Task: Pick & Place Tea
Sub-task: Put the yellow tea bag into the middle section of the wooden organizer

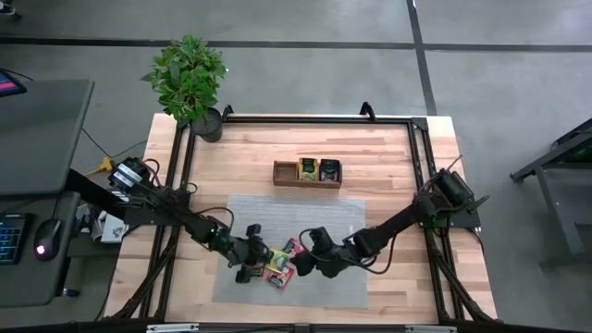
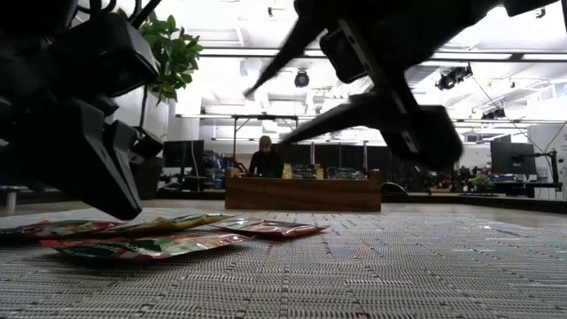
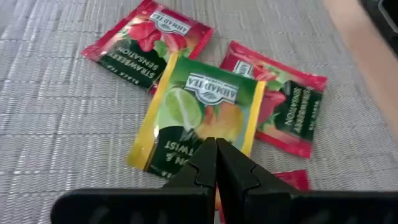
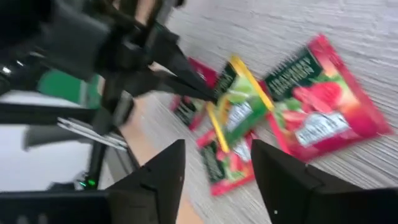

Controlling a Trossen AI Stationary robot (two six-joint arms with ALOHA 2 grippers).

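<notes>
Several tea sachets lie in a loose heap on the grey mat (image 1: 324, 213). A yellow-green one (image 3: 199, 118) is on top of red ones (image 3: 146, 40) (image 3: 286, 106). My left gripper (image 3: 216, 148) is shut, and its tips stand over the near part of the yellow-green sachet. My right gripper (image 4: 217, 180) is open, slanting down toward the heap from the table's right. It is above the sachets (image 4: 323, 106) and nothing is between its fingers. In the high view both grippers (image 1: 262, 261) (image 1: 301, 264) flank the heap (image 1: 277, 264). My left gripper's shut fingertips (image 3: 208, 155) slant down from the table's left at the yellow-green sachet's near part (image 3: 180, 152). The fingers themselves hide that spot, so I cannot tell whether they touch it. The sachet lies flat on the red ones.
A brown wooden tray (image 1: 307, 182) with sachets in two compartments stands beyond the mat's far edge. A potted plant (image 1: 190, 79) is at the far left corner. In the low view a person (image 2: 264, 159) shows in the room behind the tray (image 2: 301, 193).
</notes>
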